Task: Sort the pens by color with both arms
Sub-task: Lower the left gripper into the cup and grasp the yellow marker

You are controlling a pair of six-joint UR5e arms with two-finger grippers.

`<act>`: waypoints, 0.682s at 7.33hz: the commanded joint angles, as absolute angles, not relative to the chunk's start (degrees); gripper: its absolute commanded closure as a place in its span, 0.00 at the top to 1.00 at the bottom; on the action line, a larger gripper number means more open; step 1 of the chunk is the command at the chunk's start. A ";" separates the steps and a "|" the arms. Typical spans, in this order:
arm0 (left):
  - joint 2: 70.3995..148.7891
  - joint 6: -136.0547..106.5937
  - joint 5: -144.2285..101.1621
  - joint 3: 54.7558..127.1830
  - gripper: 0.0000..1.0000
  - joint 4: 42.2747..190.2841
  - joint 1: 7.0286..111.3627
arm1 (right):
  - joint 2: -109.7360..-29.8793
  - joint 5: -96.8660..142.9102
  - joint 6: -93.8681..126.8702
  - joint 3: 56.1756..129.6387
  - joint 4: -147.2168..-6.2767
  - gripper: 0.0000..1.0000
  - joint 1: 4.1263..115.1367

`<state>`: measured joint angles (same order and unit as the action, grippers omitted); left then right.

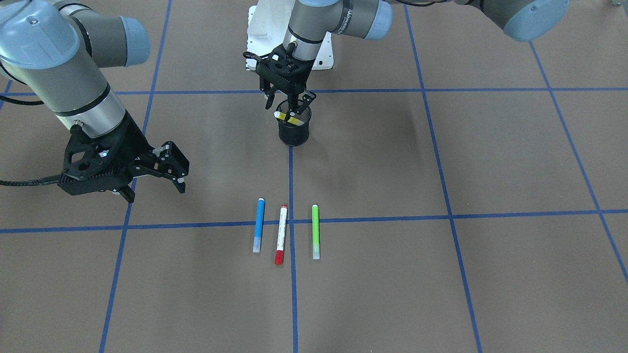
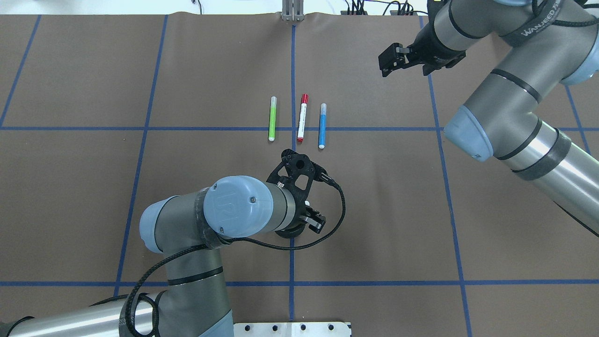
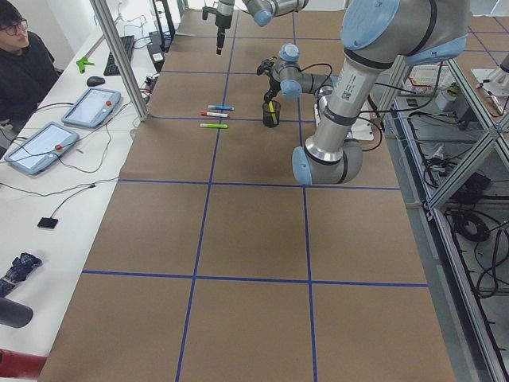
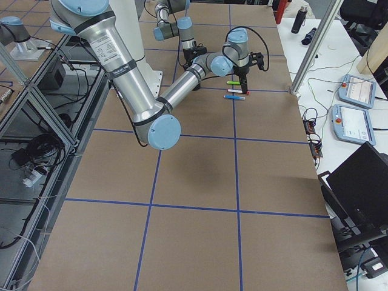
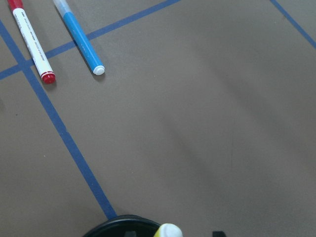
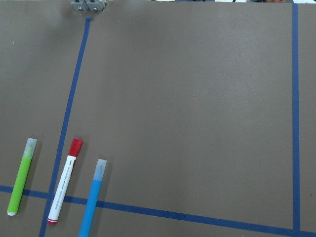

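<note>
Three pens lie side by side on the brown mat: blue (image 1: 258,224), white with a red cap (image 1: 281,234) and lime green (image 1: 315,231). The overhead view shows them too, green (image 2: 272,119), red-capped (image 2: 302,118) and blue (image 2: 322,125). A yellow pen (image 1: 288,117) leans inside the black mesh cup (image 1: 293,132). My left gripper (image 1: 289,105) hangs over the cup, its fingers spread either side of the pen's top (image 5: 168,230). Off to the side, my right gripper (image 1: 156,192) is open and empty above the mat.
Blue tape lines divide the mat into squares. The white base pedestal (image 1: 260,34) stands behind the cup. A metal bracket (image 2: 292,16) sits at the mat's far edge. A person (image 3: 24,64) sits at a side desk with tablets (image 3: 91,106).
</note>
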<state>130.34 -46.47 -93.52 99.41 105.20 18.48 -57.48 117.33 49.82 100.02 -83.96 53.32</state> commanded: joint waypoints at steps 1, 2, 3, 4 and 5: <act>130.43 -46.58 -93.52 99.32 0.50 105.21 18.54 | -57.83 117.25 49.75 100.02 -83.94 1.00 53.26; 130.43 -46.93 -93.52 99.32 0.38 105.12 18.46 | -57.92 117.16 49.75 100.02 -83.94 1.00 53.35; 130.43 -47.11 -93.52 99.40 0.20 104.86 18.54 | -57.92 117.07 49.75 99.93 -83.94 1.00 53.26; 130.43 -47.63 -93.60 99.75 0.03 104.85 18.54 | -57.92 117.07 49.75 100.02 -83.94 1.00 53.26; 130.52 -52.51 -93.86 100.63 0.00 104.77 18.46 | -57.92 116.98 49.75 99.93 -83.94 1.00 53.17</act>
<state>130.45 -48.59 -93.64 99.83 104.87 18.52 -57.91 117.07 49.74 99.98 -83.94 53.24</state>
